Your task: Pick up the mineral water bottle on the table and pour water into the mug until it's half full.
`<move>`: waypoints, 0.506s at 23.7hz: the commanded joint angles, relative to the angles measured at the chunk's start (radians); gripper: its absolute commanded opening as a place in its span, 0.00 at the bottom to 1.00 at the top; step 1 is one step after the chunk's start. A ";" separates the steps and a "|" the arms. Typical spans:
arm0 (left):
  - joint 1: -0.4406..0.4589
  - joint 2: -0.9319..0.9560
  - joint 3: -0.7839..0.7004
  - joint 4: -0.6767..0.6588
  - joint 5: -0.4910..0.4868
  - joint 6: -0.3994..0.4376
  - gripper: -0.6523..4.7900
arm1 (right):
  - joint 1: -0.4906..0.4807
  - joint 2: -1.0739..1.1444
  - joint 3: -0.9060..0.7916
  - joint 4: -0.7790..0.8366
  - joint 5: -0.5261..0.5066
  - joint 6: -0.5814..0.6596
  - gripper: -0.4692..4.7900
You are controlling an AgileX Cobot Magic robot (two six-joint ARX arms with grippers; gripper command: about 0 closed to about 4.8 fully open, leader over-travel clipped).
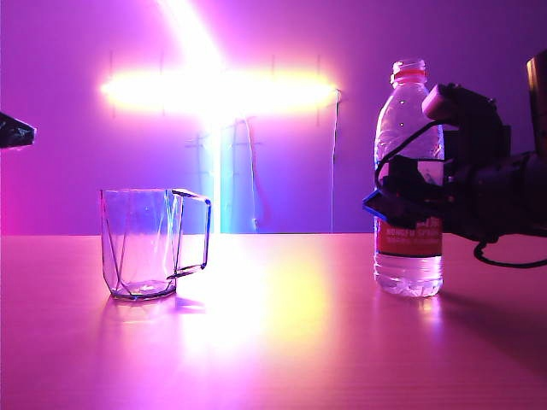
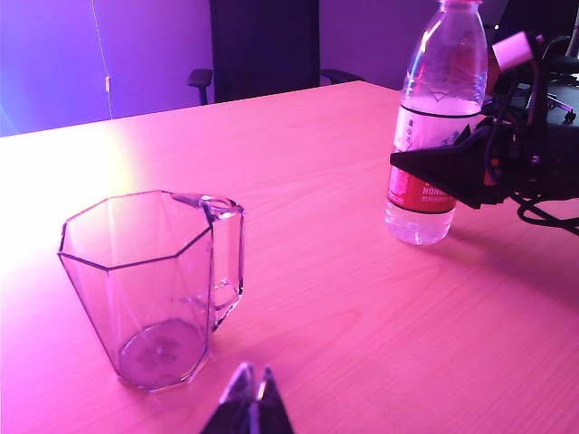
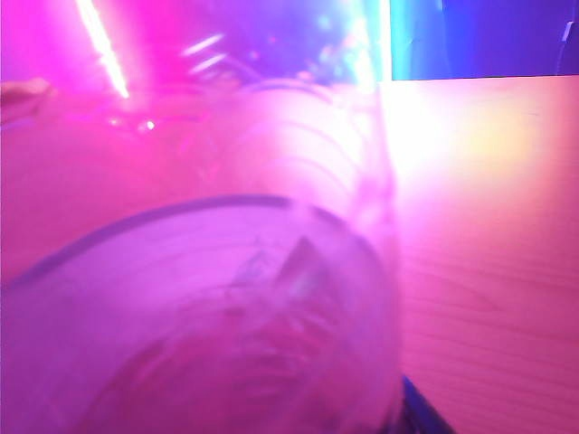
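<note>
The mineral water bottle (image 1: 408, 111) (image 2: 443, 72) stands upright on the table (image 1: 273, 342) at the right. It holds water and has no cap on. My right gripper (image 1: 389, 203) (image 2: 425, 167) reaches in level from the right and straddles its label, one dark finger (image 3: 421, 411) beside the bottle wall (image 3: 226, 316), which fills the right wrist view. The jaws look open around it. The empty clear mug (image 1: 141, 243) (image 2: 145, 271) stands at the left, handle toward the bottle. My left gripper (image 1: 13, 132) (image 2: 255, 380) hangs shut above the table left of the mug, holding nothing.
Bright light bars (image 1: 214, 90) glare on the back wall and off the glossy tabletop. A dark office chair (image 2: 262, 45) stands beyond the table's far edge. A black cable (image 1: 504, 260) loops under the right arm.
</note>
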 commanded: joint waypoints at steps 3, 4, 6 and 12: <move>0.000 0.000 0.004 0.005 -0.002 -0.003 0.12 | 0.002 -0.003 0.004 0.027 -0.001 0.002 0.58; 0.000 0.000 0.004 0.005 -0.002 -0.003 0.12 | 0.002 -0.003 0.004 0.027 0.000 0.002 0.58; 0.000 0.000 0.004 0.005 -0.002 -0.003 0.12 | 0.002 -0.004 0.004 0.028 -0.001 0.002 0.56; 0.024 0.000 0.004 0.003 0.003 -0.003 0.12 | 0.002 -0.032 0.004 0.031 -0.015 -0.001 0.39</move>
